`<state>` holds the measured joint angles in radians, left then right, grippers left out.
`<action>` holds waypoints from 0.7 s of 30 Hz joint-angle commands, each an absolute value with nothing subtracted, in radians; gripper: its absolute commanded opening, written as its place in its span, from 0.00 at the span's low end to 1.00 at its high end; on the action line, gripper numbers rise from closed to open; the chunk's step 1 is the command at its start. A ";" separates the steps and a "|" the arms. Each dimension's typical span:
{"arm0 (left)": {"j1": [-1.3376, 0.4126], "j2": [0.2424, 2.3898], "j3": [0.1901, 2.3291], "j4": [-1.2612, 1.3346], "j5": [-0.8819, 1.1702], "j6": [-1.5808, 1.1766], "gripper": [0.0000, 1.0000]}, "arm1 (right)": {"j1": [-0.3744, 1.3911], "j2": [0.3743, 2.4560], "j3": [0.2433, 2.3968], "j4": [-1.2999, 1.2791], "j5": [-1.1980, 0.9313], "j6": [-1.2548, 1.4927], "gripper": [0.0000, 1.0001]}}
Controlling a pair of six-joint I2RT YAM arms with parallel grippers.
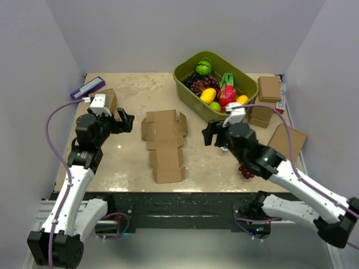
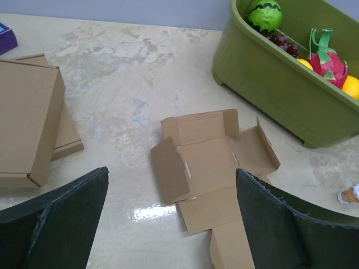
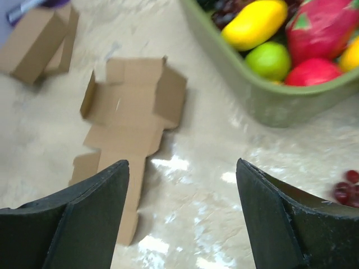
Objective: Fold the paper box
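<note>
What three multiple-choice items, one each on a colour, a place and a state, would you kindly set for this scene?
1. The bin holding the fruit is: A blue; B white; C green.
2. The paper box lies: A in the bin; B on the table between the left gripper and the right gripper; C in the left gripper.
3. Both grippers are: A open, holding nothing; B shut on the paper box; C shut on fruit.
Answers: 1 C, its walls are olive green; 2 B, the top view shows it lying between the two arms; 3 A, each wrist view shows its fingers spread with nothing held between them.
</note>
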<state>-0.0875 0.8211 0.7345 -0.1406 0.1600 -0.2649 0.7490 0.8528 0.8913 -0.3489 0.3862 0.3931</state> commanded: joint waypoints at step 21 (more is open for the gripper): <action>-0.146 1.014 0.741 -0.135 0.270 -0.215 0.90 | 1.008 1.791 1.451 -0.512 0.848 0.600 0.90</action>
